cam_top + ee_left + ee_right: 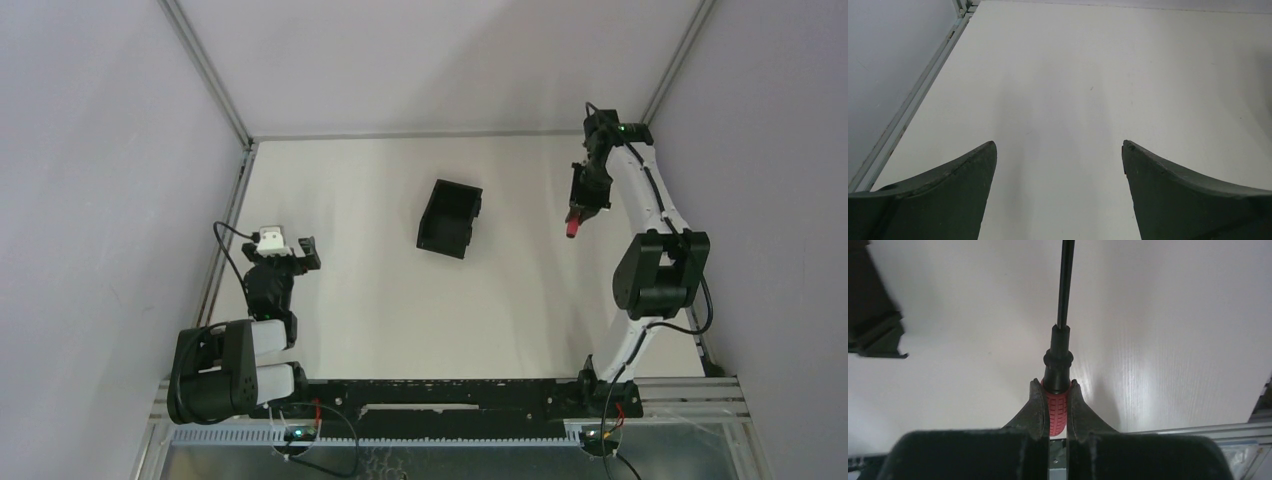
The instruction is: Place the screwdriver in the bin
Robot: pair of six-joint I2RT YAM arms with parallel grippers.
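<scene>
**Right wrist view.** We see the screwdriver (1058, 365) clamped in the right gripper (1056, 386). Its two fingers (1035, 410) press on either side of the ribbed red handle. Ahead of the handle, a black collar with a raised ring narrows into a thin dark shaft pointing away from the camera. The shaft runs off the top edge, so we cannot see its tip. The rear of the handle is visible in the gap between the fingers.

**Top view.** Only a small red end shows at the tip of the dark right gripper, and we cannot make out the shaft. The tool sits over the far right part of the table (400, 300). It is well apart from the bin (450, 218), a black open-top box standing askew near the table's middle. We cannot judge how high the tool is above the surface. In the right wrist view the bin is only a blurred black corner, cut off at the left edge.

**Left wrist view.** The left gripper (1059, 146) has its fingers spread wide with nothing between them, over bare table at the near left.
</scene>
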